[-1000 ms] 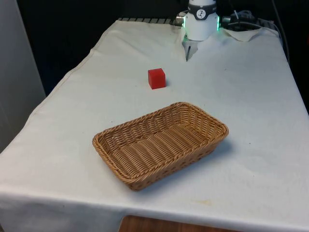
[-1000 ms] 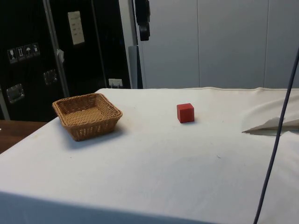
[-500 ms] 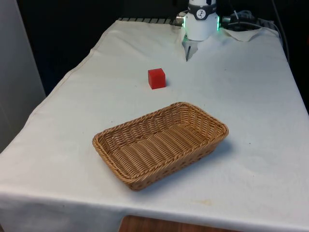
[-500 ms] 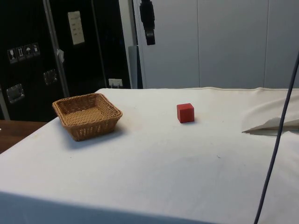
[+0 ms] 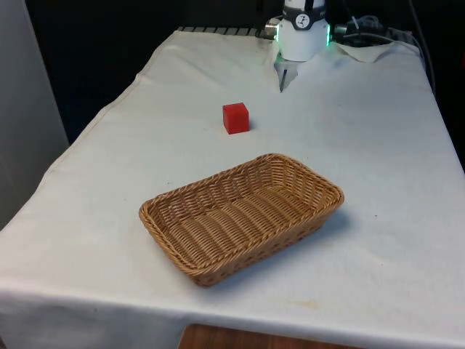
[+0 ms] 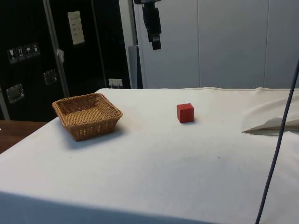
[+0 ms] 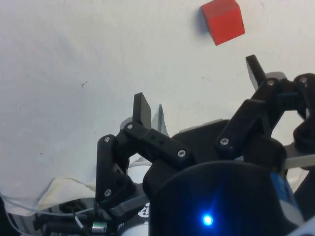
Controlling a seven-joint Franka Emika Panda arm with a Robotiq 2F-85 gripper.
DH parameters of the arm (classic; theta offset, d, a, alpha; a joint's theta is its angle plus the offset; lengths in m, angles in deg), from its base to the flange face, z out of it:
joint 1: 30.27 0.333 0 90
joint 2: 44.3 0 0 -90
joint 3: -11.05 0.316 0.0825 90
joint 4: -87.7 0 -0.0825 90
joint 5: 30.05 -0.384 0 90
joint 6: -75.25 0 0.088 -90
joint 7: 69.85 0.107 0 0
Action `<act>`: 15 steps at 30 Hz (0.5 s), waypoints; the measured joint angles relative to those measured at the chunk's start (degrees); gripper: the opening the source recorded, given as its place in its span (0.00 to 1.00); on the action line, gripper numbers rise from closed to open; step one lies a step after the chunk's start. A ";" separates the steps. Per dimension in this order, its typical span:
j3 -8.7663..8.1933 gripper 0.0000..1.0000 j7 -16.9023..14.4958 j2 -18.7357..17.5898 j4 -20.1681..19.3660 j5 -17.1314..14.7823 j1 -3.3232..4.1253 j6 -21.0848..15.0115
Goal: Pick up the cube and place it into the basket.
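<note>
The gripper (image 7: 199, 81) hangs high above the cloth (image 5: 363, 145), fingers (image 7: 142, 109) spread wide, grasping nothing. The red cube (image 5: 235, 118) sits on the cloth, at about twelve o'clock from the basket (image 5: 218, 251) in the front view, well apart.

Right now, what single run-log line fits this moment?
phase: approach | gripper: open, high above table, holding nothing | cube: red, on cloth, untouched | basket: empty, apart from cube
</note>
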 measured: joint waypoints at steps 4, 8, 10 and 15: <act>-0.06 1.00 -1.09 0.06 -1.03 0.00 -0.11 -1.43; -0.06 1.00 -2.12 0.23 -2.06 0.00 -0.34 -2.86; -0.06 1.00 -2.69 0.40 -2.64 0.00 -0.46 -3.32; -0.11 1.00 -3.72 1.03 -4.07 0.00 -0.74 -4.58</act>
